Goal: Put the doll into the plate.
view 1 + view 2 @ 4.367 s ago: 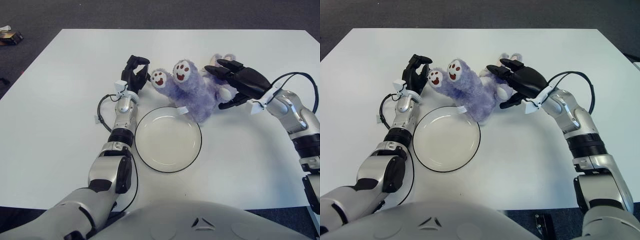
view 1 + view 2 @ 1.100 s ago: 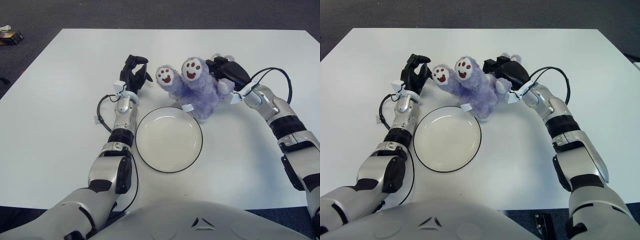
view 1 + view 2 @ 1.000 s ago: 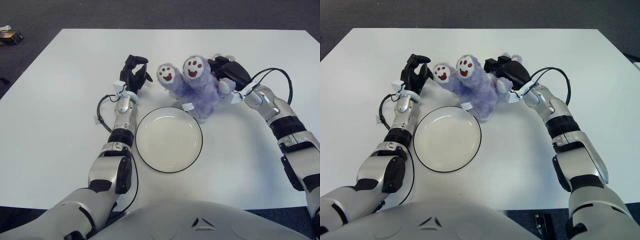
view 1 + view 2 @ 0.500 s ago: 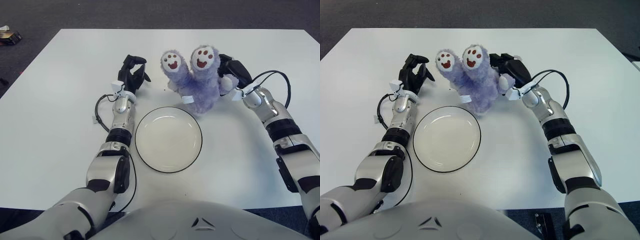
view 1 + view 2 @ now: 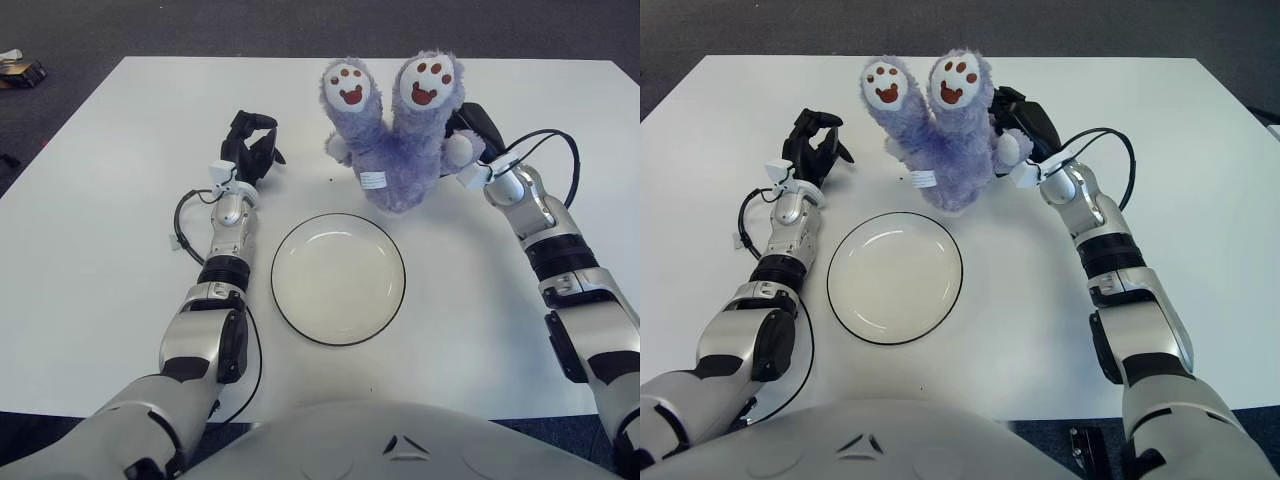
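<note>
White table (image 5: 120, 250) held the plate (image 5: 338, 279), bare. Beyond the plate, we saw the right hand (image 5: 472, 135) clamped on the purple doll (image 5: 395, 140), feet skyward. Our left hand (image 5: 247, 158) sat left of the doll, fingers loosely curled, holding nothing.

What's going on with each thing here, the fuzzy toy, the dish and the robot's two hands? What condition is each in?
Fuzzy purple plush doll: upside down, paws up, beyond the plate, not in it.
Round white plate with dark rim: flat on the white table, holding nothing.
Right hand: gripping the doll's side.
Left hand: left of the doll, apart from it, holding nothing.
</note>
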Available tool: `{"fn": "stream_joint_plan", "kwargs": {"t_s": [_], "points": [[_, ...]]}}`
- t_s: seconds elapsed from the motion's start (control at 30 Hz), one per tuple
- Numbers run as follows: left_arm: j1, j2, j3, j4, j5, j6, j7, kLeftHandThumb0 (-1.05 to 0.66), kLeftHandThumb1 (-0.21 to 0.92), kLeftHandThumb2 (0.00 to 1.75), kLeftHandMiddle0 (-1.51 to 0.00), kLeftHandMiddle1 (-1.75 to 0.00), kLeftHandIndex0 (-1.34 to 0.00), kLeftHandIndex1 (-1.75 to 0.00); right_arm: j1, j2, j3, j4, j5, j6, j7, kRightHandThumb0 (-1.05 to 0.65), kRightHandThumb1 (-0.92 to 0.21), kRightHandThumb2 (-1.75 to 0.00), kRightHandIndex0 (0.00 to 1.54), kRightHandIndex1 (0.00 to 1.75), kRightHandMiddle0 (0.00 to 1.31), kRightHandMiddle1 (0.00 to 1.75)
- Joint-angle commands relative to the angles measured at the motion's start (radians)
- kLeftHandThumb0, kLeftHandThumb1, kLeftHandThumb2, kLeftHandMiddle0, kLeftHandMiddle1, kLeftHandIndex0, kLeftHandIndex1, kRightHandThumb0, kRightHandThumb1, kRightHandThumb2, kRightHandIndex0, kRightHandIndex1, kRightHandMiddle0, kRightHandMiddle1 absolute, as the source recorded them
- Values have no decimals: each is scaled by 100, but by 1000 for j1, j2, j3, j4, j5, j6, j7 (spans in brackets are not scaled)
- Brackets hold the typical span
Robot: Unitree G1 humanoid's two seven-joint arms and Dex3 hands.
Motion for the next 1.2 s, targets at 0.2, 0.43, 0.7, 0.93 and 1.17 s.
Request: {"fn": "stream_joint_plan", "kwargs": {"t_s": [0.2, 0.43, 0.7, 0.93, 1.17], "points": [[-55, 19, -1, 17, 14, 25, 19, -36, 92, 27, -89, -175, -47, -146, -14, -8, -21, -125, 21, -54, 26, 39, -59, -96, 40, 175, 53, 175], [-71, 24, -1, 24, 16, 30, 18, -36, 92, 28, -87, -175, -46, -148, 38, -13, -22, -276, 95, 18, 171, 39, -59, -96, 40, 175, 53, 175], [-74, 28, 0, 27, 12, 28, 12, -36, 92, 28, -86, -175, -46, -148, 75, -2, -25, -373, 128, 57, 251, 39, -59, -96, 40, 175, 53, 175], [-77, 26, -1, 29, 12, 26, 10, -36, 92, 28, -85, -175, -46, -148, 101, 4, -24, -417, 129, 53, 282, 15, -71, -62, 65, 175, 56, 175], [-75, 20, -5, 22, 13, 26, 12, -36, 92, 28, -85, -175, -46, -148, 107, -1, -19, -424, 139, 28, 314, 0, -85, -28, 82, 175, 58, 175]]}}
